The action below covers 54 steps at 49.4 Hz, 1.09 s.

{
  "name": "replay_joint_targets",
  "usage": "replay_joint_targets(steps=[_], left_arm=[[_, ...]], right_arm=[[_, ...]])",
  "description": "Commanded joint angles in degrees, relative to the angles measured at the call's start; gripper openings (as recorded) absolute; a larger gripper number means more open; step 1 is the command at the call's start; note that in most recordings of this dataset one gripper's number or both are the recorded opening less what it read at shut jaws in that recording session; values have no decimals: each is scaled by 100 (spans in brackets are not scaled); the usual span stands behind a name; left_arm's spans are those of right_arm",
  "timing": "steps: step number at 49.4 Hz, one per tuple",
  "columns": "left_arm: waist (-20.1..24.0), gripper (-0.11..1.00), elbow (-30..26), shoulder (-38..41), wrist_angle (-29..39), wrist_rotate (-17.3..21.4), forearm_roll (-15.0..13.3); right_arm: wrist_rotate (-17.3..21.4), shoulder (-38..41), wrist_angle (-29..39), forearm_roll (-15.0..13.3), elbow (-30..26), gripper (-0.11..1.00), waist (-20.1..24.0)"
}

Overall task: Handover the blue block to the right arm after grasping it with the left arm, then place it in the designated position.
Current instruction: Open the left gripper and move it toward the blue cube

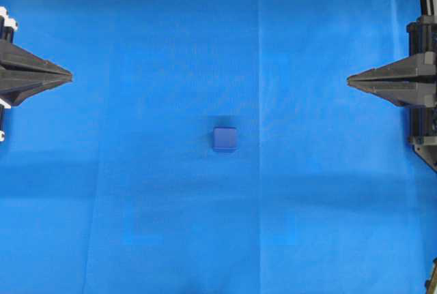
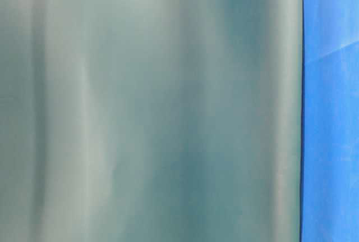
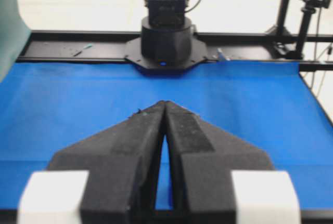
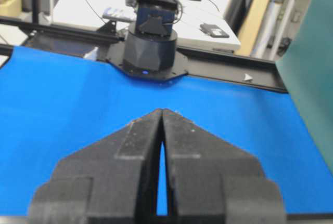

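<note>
Both grippers empty at the table edges; block alone mid-cloth.

The small dark-blue cube with rounded edges [image 1: 224, 139] sits flat on the bright blue cloth [image 1: 136, 205] near the centre, well apart from either arm. The left black gripper with white brackets [image 1: 68, 74] has its pointed fingers pressed together at the tips, holding nothing. The right all-black gripper [image 1: 350, 80] is likewise pinched closed on nothing (the table-level view shows just a grey-green sheet [image 2: 151, 107] and a strip of blue cloth).
</note>
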Motion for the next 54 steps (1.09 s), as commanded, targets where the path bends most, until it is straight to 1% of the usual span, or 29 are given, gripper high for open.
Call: replay_joint_targets(steps=[1,6,13,28,30,32,34,38,42,45,48,50,52,54], left_arm=[[0,0,-79,70,-18,-26,26],[0,0,-79,70,-26,-18,26],[9,0,-79,53,-18,-26,26],[9,1,-79,70,0,35,26],[9,4,-70,70,9,35,35],[9,12,-79,70,18,26,26],[9,22,-79,70,18,0,26],[9,49,-70,70,18,-26,35],[9,73,-79,62,26,-26,26],[9,86,-79,44,35,-26,35],[9,93,-79,26,53,-26,26],[9,93,-79,26,62,-26,26],[9,93,-79,26,79,-26,26],[9,93,-79,26,88,-26,35]], right_arm=[[-62,62,-9,0,-97,1,-79],[-70,79,299,-18,-167,-2,-132],[-53,88,580,-18,-229,-2,-132],[-26,88,580,-18,-281,-2,-149],[0,88,571,-18,-290,-2,-149],[18,88,554,-18,-299,0,-149],[18,88,554,0,-299,5,-141],[70,97,554,18,-308,22,-149],[141,97,554,44,-325,45,-141],[167,114,554,44,-325,64,-149],[176,132,545,53,-334,82,-158],[185,141,536,53,-334,91,-167],[185,141,527,70,-334,96,-176],[185,141,527,79,-334,97,-176]])
